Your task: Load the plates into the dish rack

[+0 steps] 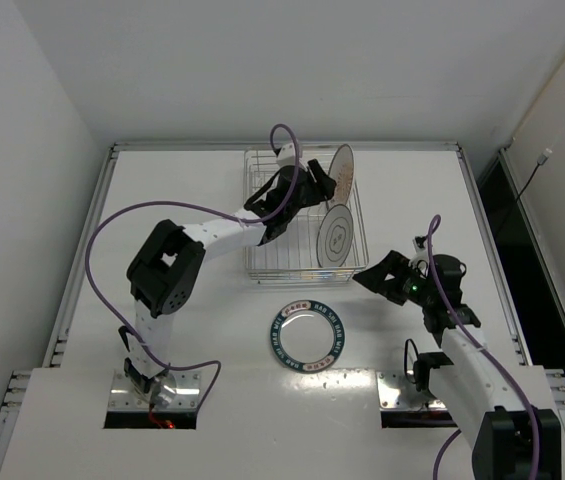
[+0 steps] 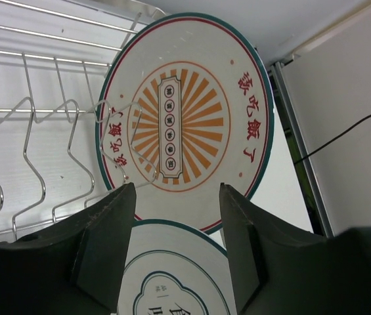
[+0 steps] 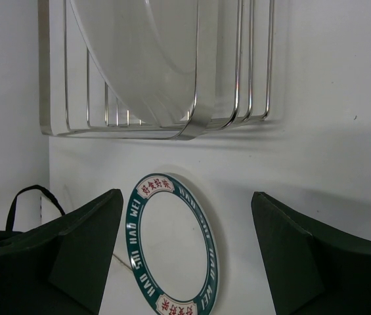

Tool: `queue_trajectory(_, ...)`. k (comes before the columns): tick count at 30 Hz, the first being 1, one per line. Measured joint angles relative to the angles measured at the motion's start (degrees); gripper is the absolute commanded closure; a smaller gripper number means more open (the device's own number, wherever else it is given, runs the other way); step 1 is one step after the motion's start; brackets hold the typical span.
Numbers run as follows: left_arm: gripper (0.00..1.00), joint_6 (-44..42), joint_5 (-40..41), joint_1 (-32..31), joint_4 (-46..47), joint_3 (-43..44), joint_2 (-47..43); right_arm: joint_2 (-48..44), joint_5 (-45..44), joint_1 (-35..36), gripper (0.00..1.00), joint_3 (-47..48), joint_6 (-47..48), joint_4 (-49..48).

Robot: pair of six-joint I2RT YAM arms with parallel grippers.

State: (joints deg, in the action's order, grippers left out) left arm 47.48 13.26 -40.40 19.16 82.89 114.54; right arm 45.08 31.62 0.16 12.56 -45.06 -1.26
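The silver wire dish rack (image 1: 258,262) stands at the back middle of the table. Two plates stand in it: the orange-striped plate (image 1: 341,170) upright at the far end, and the whitish plate (image 1: 335,238) leaning in front of it. My left gripper (image 1: 317,186) hangs over the rack, open; in the left wrist view its jaws stand apart (image 2: 177,190) just above the whitish plate (image 2: 175,279), with the striped plate (image 2: 185,118) behind. The teal-rimmed plate (image 1: 309,334) lies flat on the table. My right gripper (image 1: 376,276) hovers open to its right, and the plate (image 3: 172,252) shows between its jaws (image 3: 187,193).
The rack's prongs (image 2: 27,138) stand free on the left half of the rack. The rack's near corner (image 3: 188,128) is just beyond the teal-rimmed plate. Raised table rails run along the left and right edges, and a purple cable (image 1: 132,215) loops from the left arm.
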Motion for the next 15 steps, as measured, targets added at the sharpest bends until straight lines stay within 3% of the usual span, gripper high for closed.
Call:
queue_trajectory(6, 0.41, -1.01, -1.84, -0.42, -0.35, -0.15, -1.01, 0.13, 0.02, -0.02, 0.23, 0.00, 0.00, -0.02)
queue_trajectory(8, 0.33, -3.72, -1.68, -1.38, -0.76, -0.17, -2.40, 0.42, 0.02, -0.02, 0.23, 0.00, 0.00, 0.02)
queue_trajectory(12, 0.33, -11.17, 1.18, -7.04, -4.04, 1.07, -5.44, -0.48, -0.11, -0.02, 0.23, 0.07, 0.31, 0.79)
queue_trajectory(15, 0.33, -16.57, 4.20, -12.41, -7.72, 3.13, -6.91, -3.39, -3.30, 0.20, 0.28, 4.31, 3.61, 8.09)
